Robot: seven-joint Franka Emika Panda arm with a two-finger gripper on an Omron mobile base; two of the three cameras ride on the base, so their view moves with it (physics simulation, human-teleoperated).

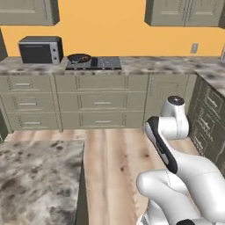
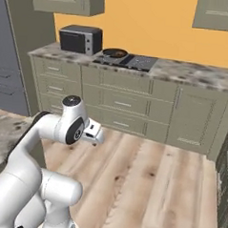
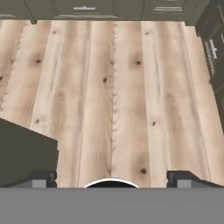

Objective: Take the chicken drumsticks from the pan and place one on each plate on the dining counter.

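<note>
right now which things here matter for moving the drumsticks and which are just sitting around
For the job:
- pan on the stove, far across the floor
- dining counter, its granite top at the lower left of the left base view
- gripper, open, over the wooden floor

Just sitting around:
- toaster oven beside the stove
- wall cabinets
- drawer fronts

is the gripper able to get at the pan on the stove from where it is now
Probably not yet. The pan sits on the far wall counter, across open wood floor, while the open gripper hangs low over the floor by the base. Nothing blocks the way.
</note>
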